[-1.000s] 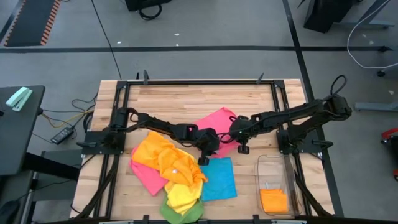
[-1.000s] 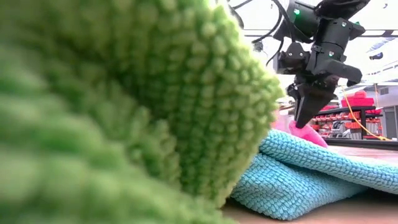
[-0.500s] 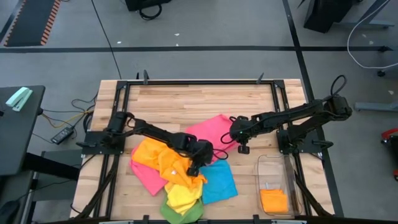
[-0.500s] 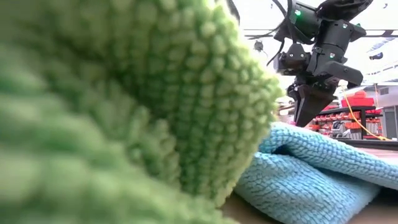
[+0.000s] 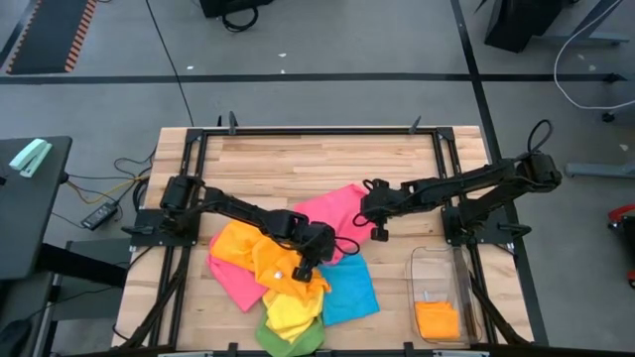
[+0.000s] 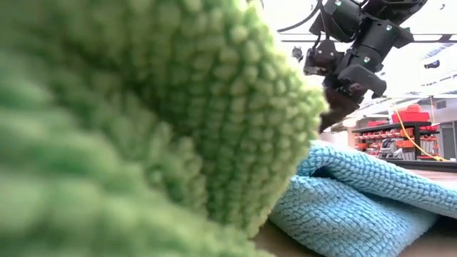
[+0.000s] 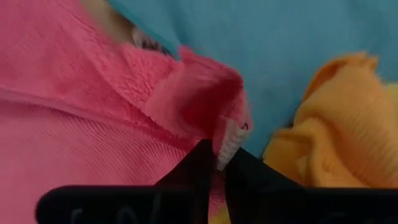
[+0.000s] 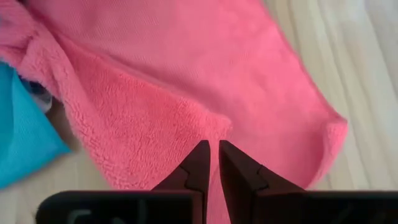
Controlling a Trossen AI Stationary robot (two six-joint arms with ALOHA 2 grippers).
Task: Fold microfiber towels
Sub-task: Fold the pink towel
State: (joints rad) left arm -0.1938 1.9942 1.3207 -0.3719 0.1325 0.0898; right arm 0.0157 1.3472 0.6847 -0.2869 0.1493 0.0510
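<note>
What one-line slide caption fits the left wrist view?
Left gripper pinches the pink towel's edge, with blue towel and orange towel beyond.

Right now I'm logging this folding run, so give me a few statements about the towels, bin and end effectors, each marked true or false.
1. Each end effector pinches the pink towel: left end effector, right end effector. True.
2. The clear bin is empty. False: an orange cloth lies in it.
3. The blue towel lies beside the multicoloured pile. True.
4. The green towel lies flat at the table's far edge. False: it is bunched at the near edge.
</note>
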